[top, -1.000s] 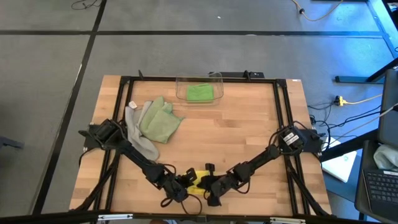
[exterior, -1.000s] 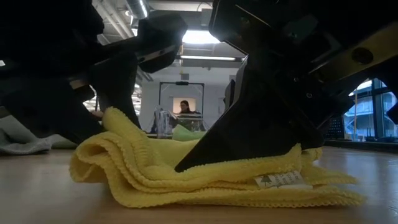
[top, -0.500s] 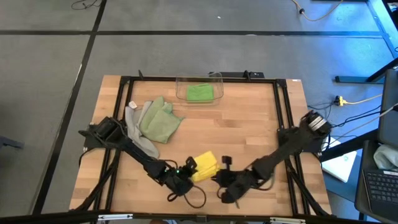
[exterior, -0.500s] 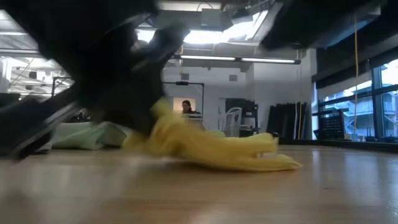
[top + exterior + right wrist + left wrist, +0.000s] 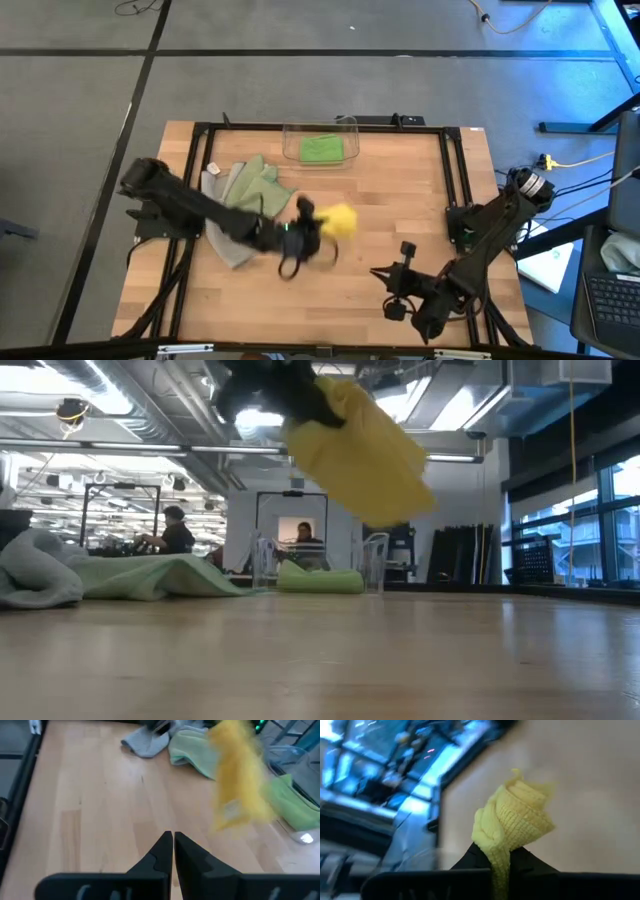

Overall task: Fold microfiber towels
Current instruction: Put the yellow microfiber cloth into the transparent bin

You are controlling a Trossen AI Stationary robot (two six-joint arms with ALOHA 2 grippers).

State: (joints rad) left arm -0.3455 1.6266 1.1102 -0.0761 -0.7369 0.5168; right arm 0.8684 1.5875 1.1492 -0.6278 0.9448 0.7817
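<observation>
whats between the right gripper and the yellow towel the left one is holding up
Only bare wooden table: in the high view nothing lies between the right gripper and the yellow towel, which the left gripper holds.

Yellow towel (image 5: 341, 220), bright green towel (image 5: 321, 149)

I see even overhead lighting with soft shadows; ceiling strip lights (image 5: 150, 448) glare in the low view. The yellow towel (image 5: 239, 782) smears with motion blur in the right wrist view.
</observation>
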